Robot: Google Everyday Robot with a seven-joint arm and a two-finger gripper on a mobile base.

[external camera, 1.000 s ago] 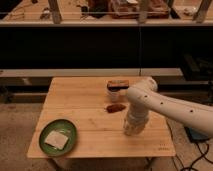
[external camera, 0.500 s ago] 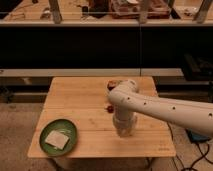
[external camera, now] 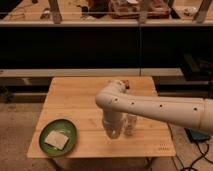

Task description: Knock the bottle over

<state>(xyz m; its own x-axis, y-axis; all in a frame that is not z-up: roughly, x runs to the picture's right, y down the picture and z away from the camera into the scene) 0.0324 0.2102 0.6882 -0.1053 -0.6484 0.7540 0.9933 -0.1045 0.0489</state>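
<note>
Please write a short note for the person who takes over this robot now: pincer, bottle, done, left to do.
Pincer: well above the wooden table, near the front edge.
Bottle: upright, close beside the pincer, on its picture-right side; contact cannot be told.
Done: pincer is next to the bottle.
Left: push the bottle over.
Green plate: at the table's front-left corner, away from both.

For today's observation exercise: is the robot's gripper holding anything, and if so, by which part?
No, it is holding nothing. The gripper hangs well above the table, close beside the bottle; no grip shows.
</note>
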